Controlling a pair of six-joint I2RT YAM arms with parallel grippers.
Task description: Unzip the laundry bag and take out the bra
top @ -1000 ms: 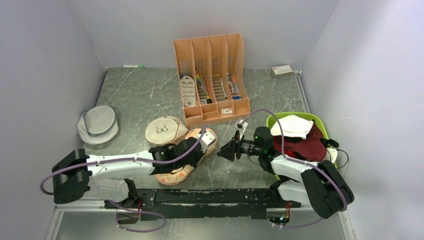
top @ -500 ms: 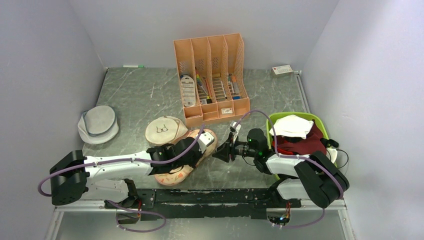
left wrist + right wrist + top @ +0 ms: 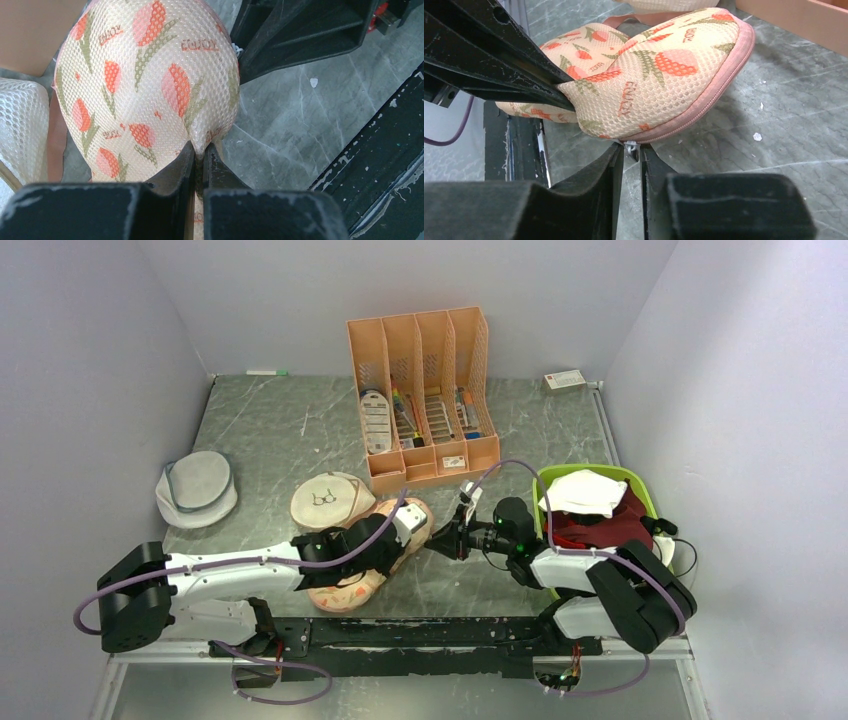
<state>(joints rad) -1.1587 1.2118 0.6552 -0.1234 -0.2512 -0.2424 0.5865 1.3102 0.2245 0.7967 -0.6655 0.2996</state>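
The laundry bag (image 3: 418, 520) is held partly up off the grey table (image 3: 280, 430) at the near edge, between the two arms, just in front of a round beige pouch (image 3: 332, 500). The left gripper (image 3: 200, 150) reaches over it, its jaws pressed together on a small fold of the printed mesh at the narrow middle between the two lobes. The right gripper (image 3: 630, 150) comes in low from the other side, right against the pink zip seam. Its jaws are nearly together, and a little metal zip pull (image 3: 632, 148) sits in the narrow gap; I cannot tell whether they actually bite on it. A green basket (image 3: 541, 485) of cloth stands beside the right arm
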